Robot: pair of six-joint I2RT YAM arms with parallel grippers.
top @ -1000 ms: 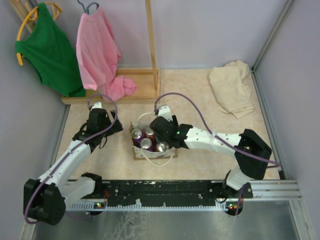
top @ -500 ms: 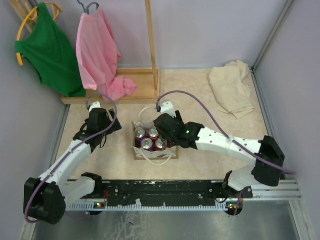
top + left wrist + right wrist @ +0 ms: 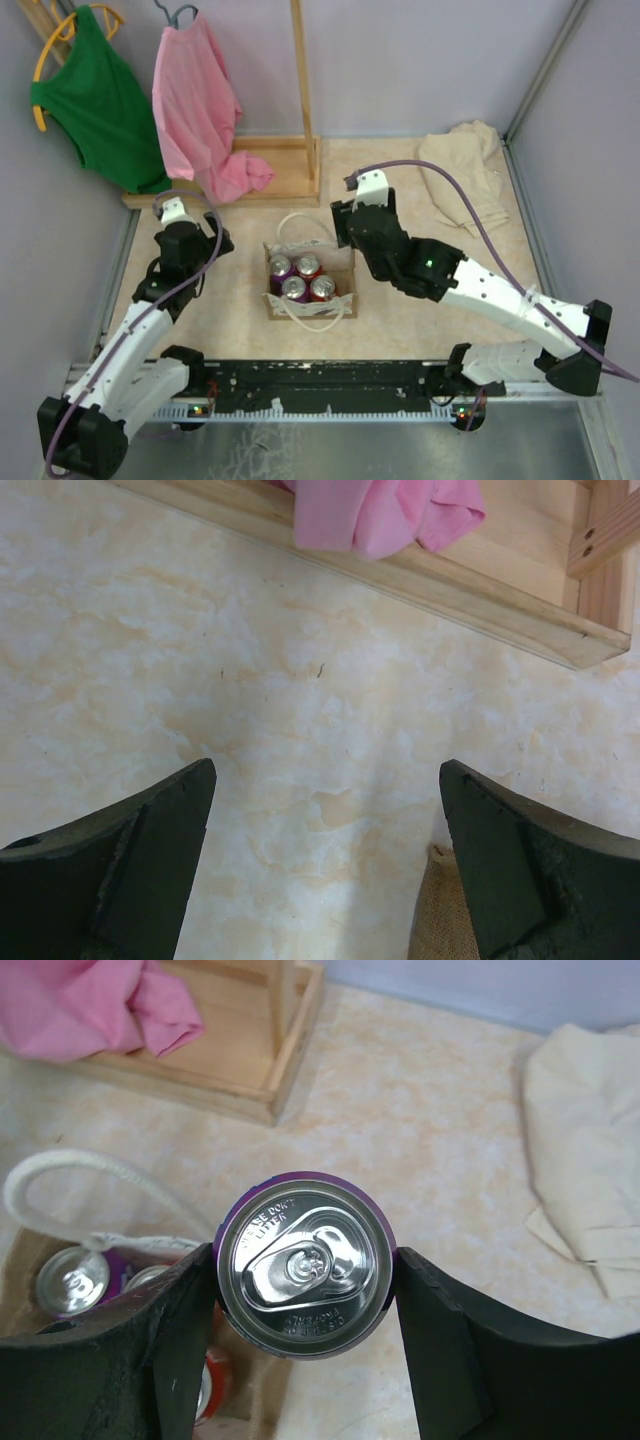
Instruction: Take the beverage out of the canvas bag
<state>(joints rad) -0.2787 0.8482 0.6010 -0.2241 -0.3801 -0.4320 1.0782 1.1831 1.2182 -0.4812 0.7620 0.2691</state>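
The canvas bag (image 3: 340,268) stands open mid-table with white rope handles and several cans (image 3: 293,288) upright inside. My right gripper (image 3: 345,222) is above and just right of the bag's far right corner. In the right wrist view it (image 3: 303,1255) is shut on a purple beverage can (image 3: 305,1290), held upright in the air; the bag (image 3: 25,1260) and its handle (image 3: 70,1165) lie below left. My left gripper (image 3: 212,250) is open and empty, left of the bag; its wrist view (image 3: 325,780) shows bare table and a bag corner (image 3: 440,915).
A wooden rack base (image 3: 270,170) with a pink shirt (image 3: 200,110) and a green shirt (image 3: 100,100) stands at the back left. A beige cloth (image 3: 465,175) lies at the back right. A black rail (image 3: 350,380) runs along the near edge.
My right gripper has risen from the bag with the purple can and moved back and right. My left gripper has drawn back to the left, away from the bag.
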